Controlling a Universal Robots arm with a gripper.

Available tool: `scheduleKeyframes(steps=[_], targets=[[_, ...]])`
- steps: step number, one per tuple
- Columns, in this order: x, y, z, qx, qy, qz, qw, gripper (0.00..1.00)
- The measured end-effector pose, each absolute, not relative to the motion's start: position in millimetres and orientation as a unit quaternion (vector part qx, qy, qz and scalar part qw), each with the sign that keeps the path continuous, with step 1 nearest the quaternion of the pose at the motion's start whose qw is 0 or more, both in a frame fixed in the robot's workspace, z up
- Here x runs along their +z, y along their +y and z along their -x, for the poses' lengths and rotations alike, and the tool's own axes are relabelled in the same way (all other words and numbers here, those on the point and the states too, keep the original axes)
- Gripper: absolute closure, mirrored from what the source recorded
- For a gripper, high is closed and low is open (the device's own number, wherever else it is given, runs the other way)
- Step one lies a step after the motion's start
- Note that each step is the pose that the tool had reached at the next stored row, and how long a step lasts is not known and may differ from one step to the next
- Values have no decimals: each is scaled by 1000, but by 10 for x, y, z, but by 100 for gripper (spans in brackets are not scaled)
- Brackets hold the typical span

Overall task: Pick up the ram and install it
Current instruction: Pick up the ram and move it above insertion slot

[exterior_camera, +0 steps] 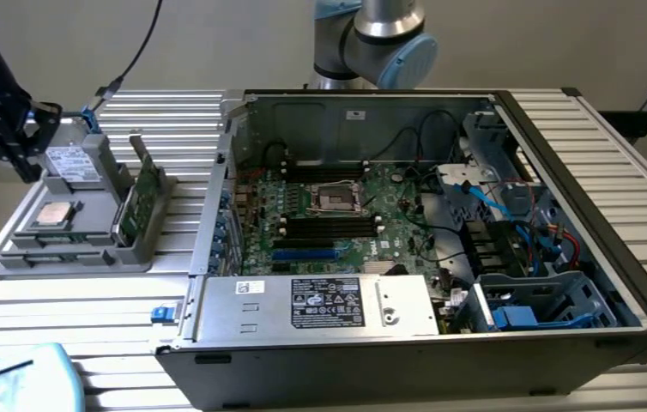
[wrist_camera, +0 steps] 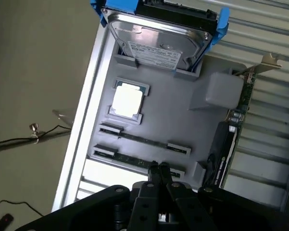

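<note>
Grey plastic parts tray sits on the ribbed metal tabletop, just beside the open black computer case, on the exterior view's left. The tray holds a silver hard drive in a blue bracket, a square silver processor chip and a green card with a metal bracket standing on edge. It also holds two thin, dark, long sticks in parallel slots. The black gripper hangs over the tray with its fingers pressed fully together and nothing between them. Its tips are over the ram stick that lies farther from the chip; they do not touch it. The other ram stick lies between that one and the chip. Inside the case, the green motherboard shows black memory slots.
</note>
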State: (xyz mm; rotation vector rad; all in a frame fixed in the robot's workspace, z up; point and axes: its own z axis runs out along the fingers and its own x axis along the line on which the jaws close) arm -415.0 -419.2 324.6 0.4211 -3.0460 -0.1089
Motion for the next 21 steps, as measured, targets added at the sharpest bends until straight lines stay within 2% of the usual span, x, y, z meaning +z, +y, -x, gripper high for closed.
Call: scheduleKeyframes(steps=[12,21], targets=[[3174,-4192,4150,-47,-968,-244,34,89],[3132,-4192,4150,-47,-944,-323,37,89]])
